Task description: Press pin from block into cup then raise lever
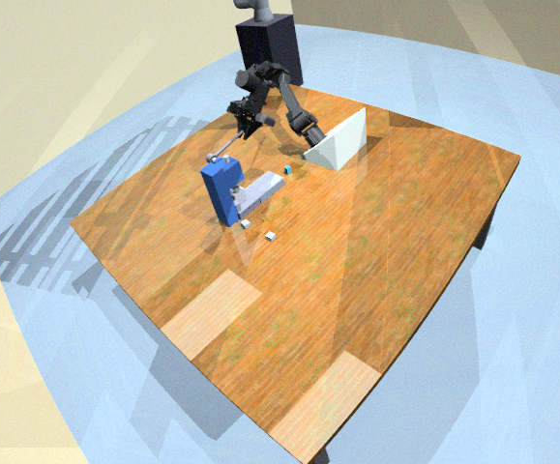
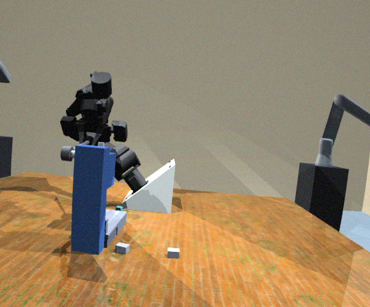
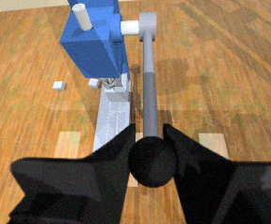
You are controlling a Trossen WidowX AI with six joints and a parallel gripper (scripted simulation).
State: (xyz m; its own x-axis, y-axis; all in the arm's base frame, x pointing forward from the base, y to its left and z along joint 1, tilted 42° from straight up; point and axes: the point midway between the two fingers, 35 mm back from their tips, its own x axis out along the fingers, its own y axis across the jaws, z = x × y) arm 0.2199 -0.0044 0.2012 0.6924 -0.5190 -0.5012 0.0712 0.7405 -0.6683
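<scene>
My gripper (image 1: pixel 243 133) (image 3: pixel 149 128) is shut on the round dark knob at the end of the grey lever (image 1: pixel 227 145) (image 3: pixel 149 89). The lever slopes up from its hub on the side of the blue press (image 1: pixel 218 191) (image 2: pixel 88 201) (image 3: pixel 91 47) toward the gripper. The punch's light rod (image 1: pixel 226 159) (image 3: pixel 82 18) sticks out above the press head. A small grey block (image 1: pixel 240 195) (image 3: pixel 119 94) sits on the grey press bed (image 1: pixel 267 187) (image 2: pixel 118 219) (image 3: pixel 112 126), close to the column under the head. Its pin and the punch tip cannot be told apart. I cannot make out the cup.
Two small pale blocks (image 1: pixel 245 223) (image 1: pixel 270 236) lie on the table beside the press. A small cyan piece (image 1: pixel 287 169) (image 2: pixel 119 208) is beyond the bed's end. A white wedge (image 1: pixel 348 142) (image 2: pixel 156 194) stands under the arm's base.
</scene>
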